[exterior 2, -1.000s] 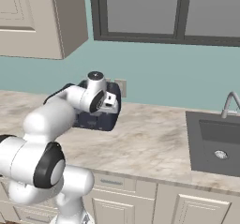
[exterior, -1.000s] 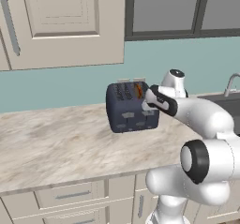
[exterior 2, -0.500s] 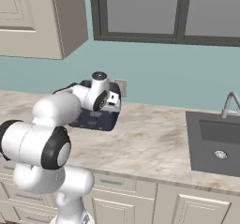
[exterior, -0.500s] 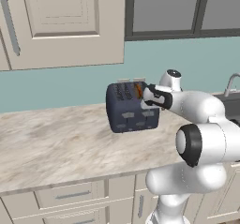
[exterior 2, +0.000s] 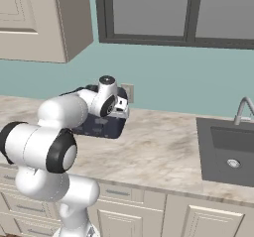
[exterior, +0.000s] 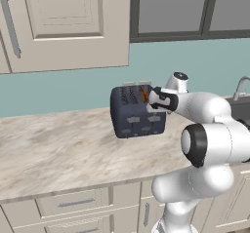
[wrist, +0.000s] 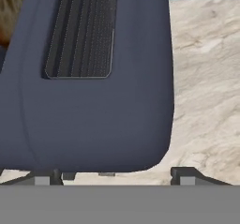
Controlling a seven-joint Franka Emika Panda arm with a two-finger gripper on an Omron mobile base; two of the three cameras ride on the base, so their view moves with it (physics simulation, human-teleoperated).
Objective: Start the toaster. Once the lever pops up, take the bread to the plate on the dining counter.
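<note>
The navy-blue toaster (exterior: pixel 135 114) stands on the marble worktop by the teal wall, also seen at toaster (exterior 2: pixel 100 127). A brown bread slice (exterior: pixel 145 95) sticks up from a slot near its right end, and the bread (wrist: pixel 8 12) shows at the upper left of the hand view. My gripper (exterior: pixel 152 100) hovers just over the toaster's right end, close to the bread. In the hand view the toaster top (wrist: pixel 93 101) with one dark empty slot is very near, and my gripper (wrist: pixel 115 176) is open with nothing between its tips. The plate and dining counter are out of view.
The marble worktop (exterior: pixel 53 149) runs left of the toaster over cream drawers. A dark sink (exterior 2: pixel 228 149) with a faucet (exterior 2: pixel 241 109) lies to the right. Wall cabinets (exterior: pixel 63 27) and a window (exterior 2: pixel 183 10) hang above, and an outlet (exterior 2: pixel 128 92) sits behind the toaster.
The arm's elbow has swung up and closer to the toaster, while the hand has stayed at the toaster's right end. The toaster and bread have not moved.
</note>
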